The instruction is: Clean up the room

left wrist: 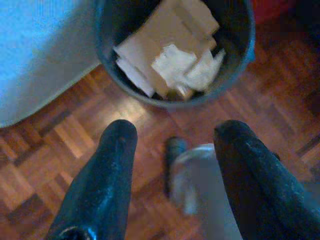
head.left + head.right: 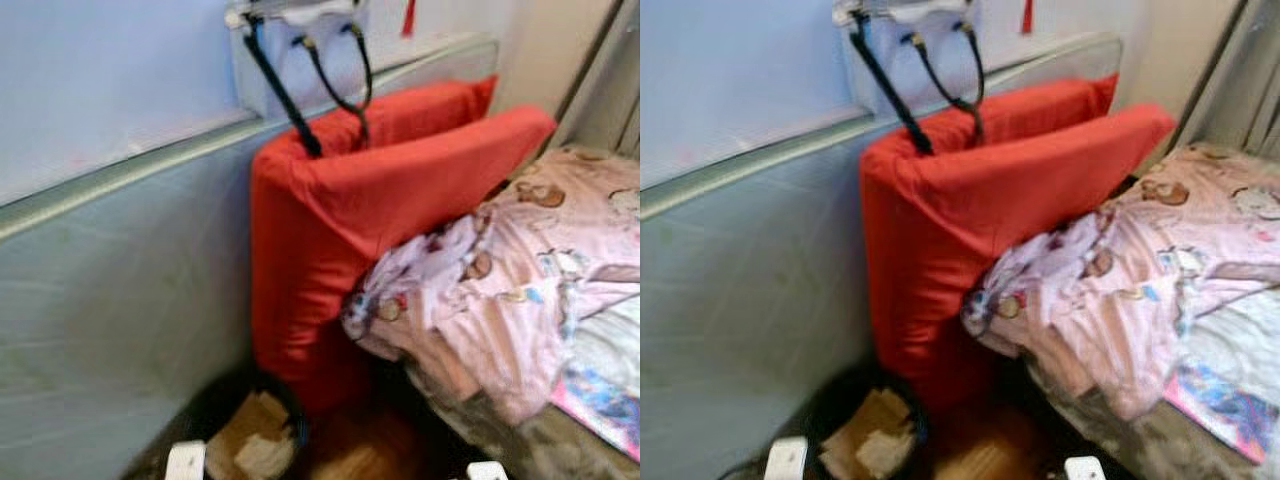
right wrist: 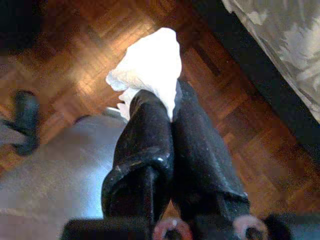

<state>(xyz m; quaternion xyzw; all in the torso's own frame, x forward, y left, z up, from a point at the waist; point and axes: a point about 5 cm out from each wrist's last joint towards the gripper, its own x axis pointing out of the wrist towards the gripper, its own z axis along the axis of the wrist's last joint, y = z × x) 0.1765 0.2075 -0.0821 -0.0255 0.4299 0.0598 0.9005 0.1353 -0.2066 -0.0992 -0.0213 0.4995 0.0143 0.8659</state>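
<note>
Step in hand: carrying waste to the bin. The right tool (image 3: 167, 107) is clamped on a white crumpled tissue (image 3: 147, 67) above the parquet floor (image 3: 227, 115). The left tool (image 1: 172, 145) is spread wide and empty, near the dark bin (image 1: 175, 97) of cardboard scraps. Next move: bring the tissue left over the bin, then release.

floor: wood parquet (image 1: 60, 145) | on it: dark bin (image 1: 120, 75) of cardboard scraps (image 1: 170, 55)
</note>
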